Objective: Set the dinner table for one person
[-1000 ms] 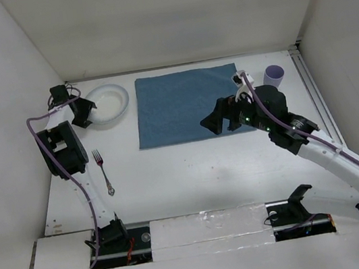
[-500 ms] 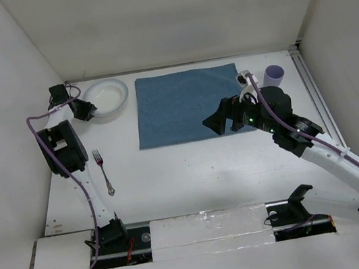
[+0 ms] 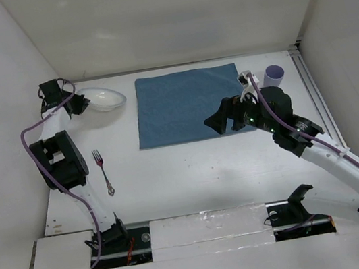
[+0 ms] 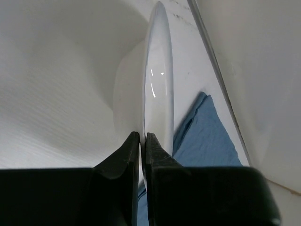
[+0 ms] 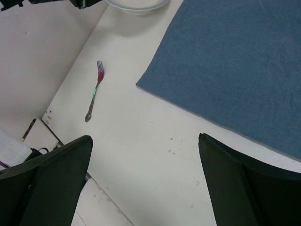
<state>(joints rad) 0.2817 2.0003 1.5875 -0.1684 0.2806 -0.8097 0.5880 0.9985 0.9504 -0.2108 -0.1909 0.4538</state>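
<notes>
My left gripper (image 3: 82,103) is shut on the rim of a white bowl (image 3: 107,98) at the back left of the dinner table (image 3: 191,167). The bowl is tilted on edge, clear of the surface. In the left wrist view the thin rim of the bowl (image 4: 157,94) runs between the closed fingers of the left gripper (image 4: 142,139). A blue placemat (image 3: 187,104) lies flat at the middle back. My right gripper (image 3: 217,120) hovers open over the placemat's near right corner, and nothing lies between the fingers of the right gripper (image 5: 146,139). A fork (image 3: 103,172) lies at the left.
A lilac cup (image 3: 274,75) stands upright behind the right arm, right of the placemat. White walls close in the table on the left, back and right. The fork (image 5: 94,92) and the placemat (image 5: 235,61) show below the right wrist.
The left gripper closed on the bowl's rim, then rose and tipped the bowl up on edge. The right arm shifted slightly right and stayed open.
</notes>
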